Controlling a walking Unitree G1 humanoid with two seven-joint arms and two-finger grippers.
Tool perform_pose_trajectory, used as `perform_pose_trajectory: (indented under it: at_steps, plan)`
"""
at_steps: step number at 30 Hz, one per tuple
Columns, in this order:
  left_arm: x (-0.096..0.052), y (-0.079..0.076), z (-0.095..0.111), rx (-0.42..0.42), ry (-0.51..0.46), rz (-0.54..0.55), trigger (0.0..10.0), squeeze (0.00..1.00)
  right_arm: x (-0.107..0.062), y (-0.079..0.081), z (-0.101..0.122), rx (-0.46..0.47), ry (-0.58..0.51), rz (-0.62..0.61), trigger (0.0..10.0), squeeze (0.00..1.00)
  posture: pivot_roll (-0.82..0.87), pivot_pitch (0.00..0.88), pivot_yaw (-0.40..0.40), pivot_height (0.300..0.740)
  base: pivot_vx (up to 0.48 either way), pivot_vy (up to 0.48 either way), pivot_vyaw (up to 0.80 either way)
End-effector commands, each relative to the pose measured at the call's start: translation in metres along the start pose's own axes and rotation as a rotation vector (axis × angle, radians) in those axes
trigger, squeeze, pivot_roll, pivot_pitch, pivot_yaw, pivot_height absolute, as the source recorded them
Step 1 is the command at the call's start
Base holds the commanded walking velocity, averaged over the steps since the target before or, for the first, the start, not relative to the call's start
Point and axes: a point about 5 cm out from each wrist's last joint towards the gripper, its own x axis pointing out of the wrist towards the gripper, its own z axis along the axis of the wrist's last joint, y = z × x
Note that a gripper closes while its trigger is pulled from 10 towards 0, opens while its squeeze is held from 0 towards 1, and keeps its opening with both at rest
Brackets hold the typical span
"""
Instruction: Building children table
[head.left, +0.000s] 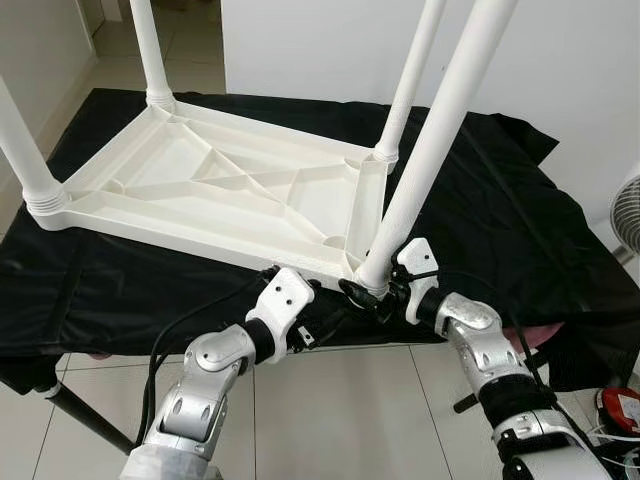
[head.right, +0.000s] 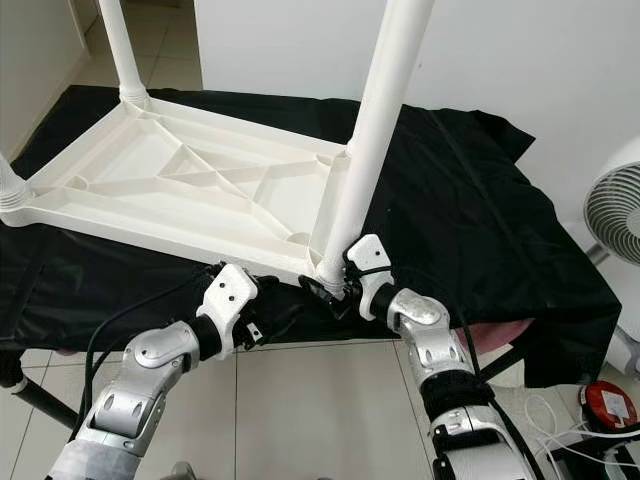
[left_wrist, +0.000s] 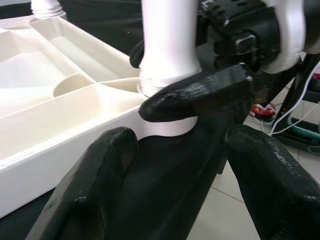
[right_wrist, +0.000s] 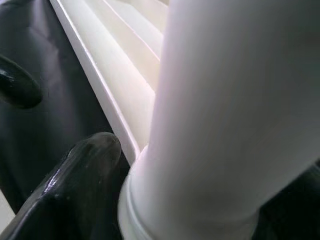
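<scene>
Right gripper (head.left: 378, 290) is clamped round the fourth table leg (head.left: 440, 135) at the upturned tabletop's (head.left: 215, 185) corner socket; left gripper (left_wrist: 175, 170) hangs apart alongside. Keep the leg straight while twisting, I'd say.

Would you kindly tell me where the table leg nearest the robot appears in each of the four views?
Left eye: the nearest leg slants from upper right down to the tabletop corner.
Right eye: centre, rising off the top.
Left wrist: upper centre, behind a black finger of the right pincer.
Right wrist: fills the right side.
Shared landmark: the leg's ringed base at the white tabletop corner.
</scene>
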Motion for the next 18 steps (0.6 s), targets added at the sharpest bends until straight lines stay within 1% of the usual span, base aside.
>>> perform_pose_trajectory:
  at_steps: [1, 4, 5, 6, 9, 12, 17, 18]
  plan:
    - [0.001, 0.003, 0.0, 0.017, 0.001, 0.088, 10.0, 0.0, 0.003, 0.0, -0.003, -0.015, 0.025, 0.02, 10.0, 0.0, 0.06, 0.0, -0.093, 0.74, 0.0, 0.0, 0.0]
    - [0.001, 0.004, 0.001, 0.019, 0.001, 0.09, 10.0, 0.0, 0.004, -0.001, -0.003, -0.016, 0.026, 0.027, 10.0, 0.0, 0.06, 0.0, -0.093, 0.74, 0.0, 0.0, 0.0]
    - [0.002, 0.004, 0.001, 0.02, -0.001, 0.09, 10.0, 0.0, 0.006, -0.001, -0.003, -0.018, 0.028, 0.028, 0.5, 0.0, 0.06, 0.0, -0.092, 0.74, 0.0, 0.0, 0.0]
    - [0.002, 0.005, 0.002, 0.023, -0.001, 0.091, 10.0, 0.0, 0.007, -0.001, -0.004, -0.021, 0.031, 0.03, 0.0, 0.0, 0.06, 0.0, -0.092, 0.74, 0.0, 0.0, 0.0]
    - [0.002, 0.005, 0.003, 0.023, -0.005, 0.092, 10.0, 0.0, 0.007, -0.001, -0.004, -0.019, 0.031, 0.035, 0.0, 0.0, 0.06, 0.0, -0.093, 0.74, 0.0, 0.0, 0.0]
    - [0.004, 0.006, 0.004, 0.019, -0.008, 0.094, 10.0, 0.0, 0.004, 0.0, -0.008, -0.002, 0.026, 0.049, 0.0, 0.0, 0.05, 0.0, -0.092, 0.74, 0.0, 0.0, 0.0]
    - [0.005, 0.005, 0.004, 0.019, -0.012, 0.091, 10.0, 0.0, 0.002, 0.003, -0.013, 0.011, 0.023, 0.039, 0.0, 0.0, 0.05, 0.0, -0.091, 0.74, 0.0, 0.0, 0.0]
    - [0.006, 0.005, 0.004, 0.019, -0.013, 0.091, 10.0, 0.0, 0.002, 0.004, -0.014, 0.022, 0.013, 0.024, 6.5, 0.0, 0.05, 0.0, -0.092, 0.74, 0.0, 0.0, 0.0]
